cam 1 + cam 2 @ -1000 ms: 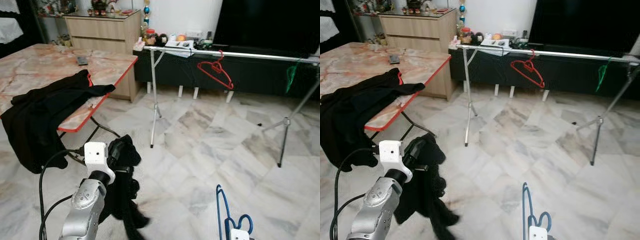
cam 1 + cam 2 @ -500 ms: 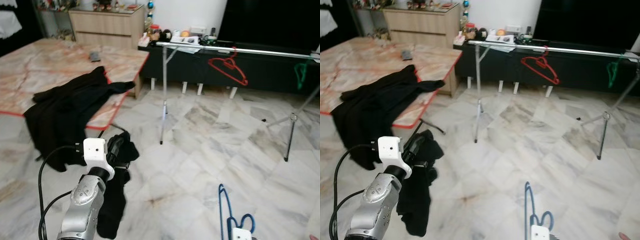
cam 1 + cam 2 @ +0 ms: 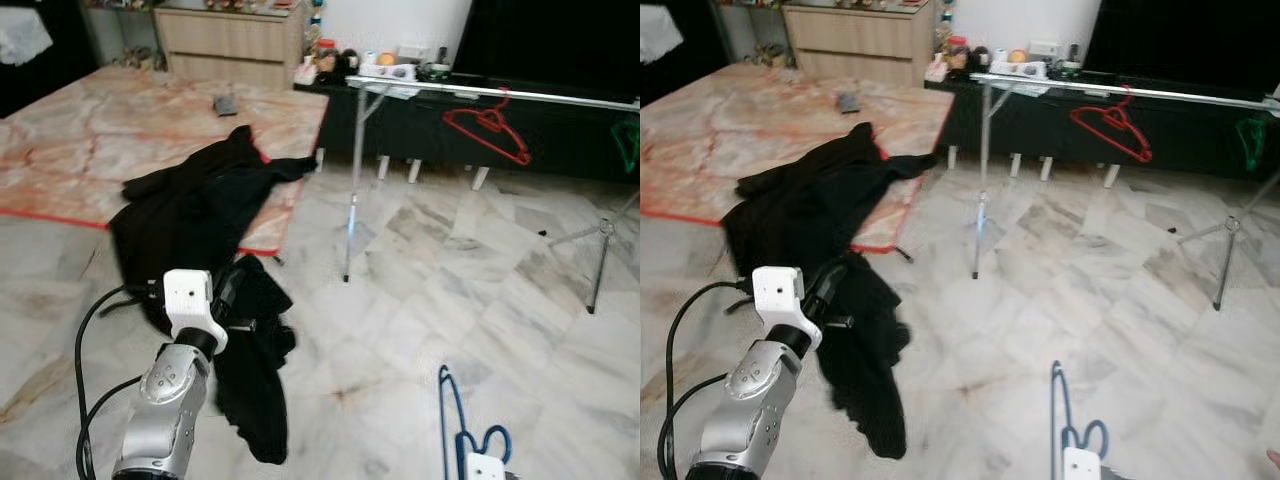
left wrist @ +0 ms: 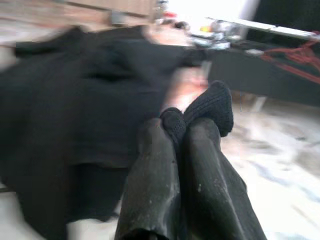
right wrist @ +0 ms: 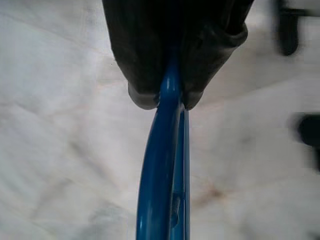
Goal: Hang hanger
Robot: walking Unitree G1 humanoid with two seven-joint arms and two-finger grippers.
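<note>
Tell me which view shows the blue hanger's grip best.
The right wrist view: the right pincer is shut on the blue hanger, fingers clamping its bar in close-up. Both eye views show the hanger's hook and loop above the wrist camera at the bottom edge, but not the contact.

Pale marble floor (image 3: 470, 300), red-edged marble table (image 3: 120, 130), wooden drawer chest (image 3: 230, 45), dark TV (image 3: 560, 45)

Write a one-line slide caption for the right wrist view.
Right gripper shut on a blue hanger, held above the pale marble floor.
</note>
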